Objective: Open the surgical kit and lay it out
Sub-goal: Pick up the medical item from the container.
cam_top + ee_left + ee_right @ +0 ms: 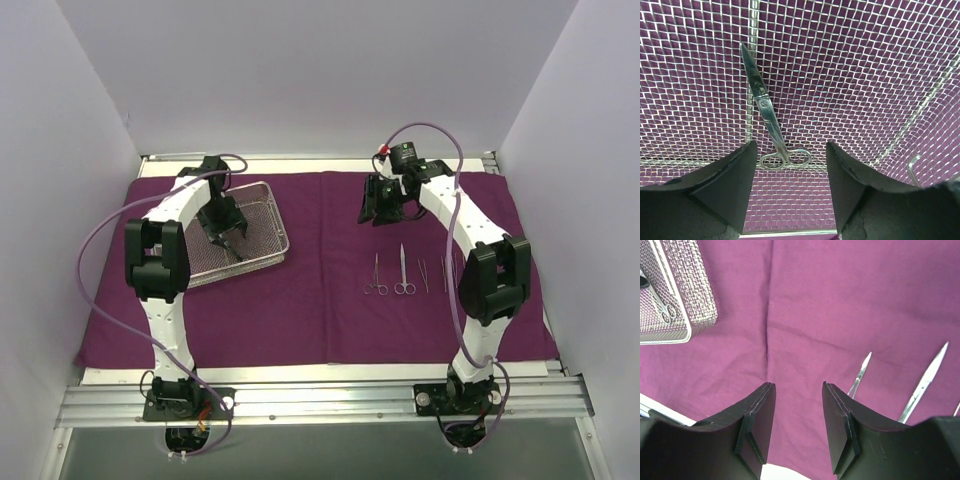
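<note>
Looking at the kit itself, you've got the cloth wrap (320, 330) fully opened and spread flat, and the mesh tray (278, 222) sits on it under your left gripper (790, 147). In the left wrist view one pair of tray scissors (771, 125) lies on the mesh. Its finger rings are right between your left fingertips and its blades point away from the jaws. Those left jaws stand released, with a gap on each side of the rings, so nothing is grasped.

Moving out, your right gripper (798, 386) hovers over bare cloth, well apart from the tray. Its jaws are parted too, with nothing between them.

Just beyond and to the outer side of the right jaws runs the laid-out row. It starts with first scissors (376, 275) and second scissors (403, 270) beside them. After those come slim tweezer-like pieces (435, 274), which are too thin to count with confidence from above.

By my read you're most of the way there: the wrap is open, the tray is out and several instruments are lined up. What looks to be left is that one pair in the tray. The mesh shows nothing else in the left wrist view, though that view doesn't cover the whole tray. The next step calls for closing on the rings, lifting clear of the rim and handing across or setting down beside the row.
</note>
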Available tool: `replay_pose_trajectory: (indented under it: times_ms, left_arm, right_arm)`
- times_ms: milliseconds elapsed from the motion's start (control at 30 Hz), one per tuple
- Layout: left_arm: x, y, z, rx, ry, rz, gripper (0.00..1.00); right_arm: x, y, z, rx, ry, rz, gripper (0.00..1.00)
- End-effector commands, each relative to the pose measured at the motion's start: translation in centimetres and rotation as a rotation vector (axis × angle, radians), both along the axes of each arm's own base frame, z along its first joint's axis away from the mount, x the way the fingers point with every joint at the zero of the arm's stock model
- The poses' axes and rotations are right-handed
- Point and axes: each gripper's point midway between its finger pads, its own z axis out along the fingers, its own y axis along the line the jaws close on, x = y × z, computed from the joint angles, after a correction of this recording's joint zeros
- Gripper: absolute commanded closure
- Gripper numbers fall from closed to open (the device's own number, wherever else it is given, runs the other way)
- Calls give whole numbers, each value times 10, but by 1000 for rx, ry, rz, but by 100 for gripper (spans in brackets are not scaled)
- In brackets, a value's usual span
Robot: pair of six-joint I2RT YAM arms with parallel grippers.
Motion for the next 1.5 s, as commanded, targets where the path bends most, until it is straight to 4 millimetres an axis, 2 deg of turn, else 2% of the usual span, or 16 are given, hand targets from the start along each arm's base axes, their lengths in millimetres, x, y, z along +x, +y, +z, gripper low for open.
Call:
replay_pose_trajectory:
  times_ms: [0, 233, 433, 567, 700, 833, 1033, 1067, 1133, 1267, 1467]
  left_arm:
    - [7, 9, 5, 34, -26, 27, 34]
    - [19, 14, -11, 42, -26, 32, 37]
    - [23, 27, -31, 46, -18, 61, 42]
    - [21, 34, -48, 38, 15, 75, 51]
    - [19, 38, -55, 35, 27, 81, 61]
    - [16, 37, -59, 23, 43, 58, 76]
    - [13, 45, -54, 54, 62, 8, 89]
    - [13, 46, -50, 53, 53, 9, 95]
    - [14, 48, -44, 52, 32, 14, 98]
    - [13, 54, -15, 67, -30, 18, 98]
    - [13, 47, 29, 33, -118, -5, 98]
  right_arm:
    - [-6, -10, 18, 2, -33, -17, 57]
    - [-3, -16, 16, 8, -22, -23, 57]
    - [-6, -21, 13, 2, -11, -30, 57]
    - [-9, -22, 12, 0, -5, -34, 57]
    - [-8, -24, 16, -2, -14, -42, 57]
    - [-8, -23, 18, 5, -17, -46, 57]
    - [-9, -18, 21, 24, -23, -53, 57]
    - [-10, -18, 20, 24, -25, -53, 57]
    - [-10, -16, 20, 25, -23, -51, 57]
    - [-12, -8, 20, 25, -27, -36, 57]
    - [-13, 11, 17, 19, -30, -1, 57]
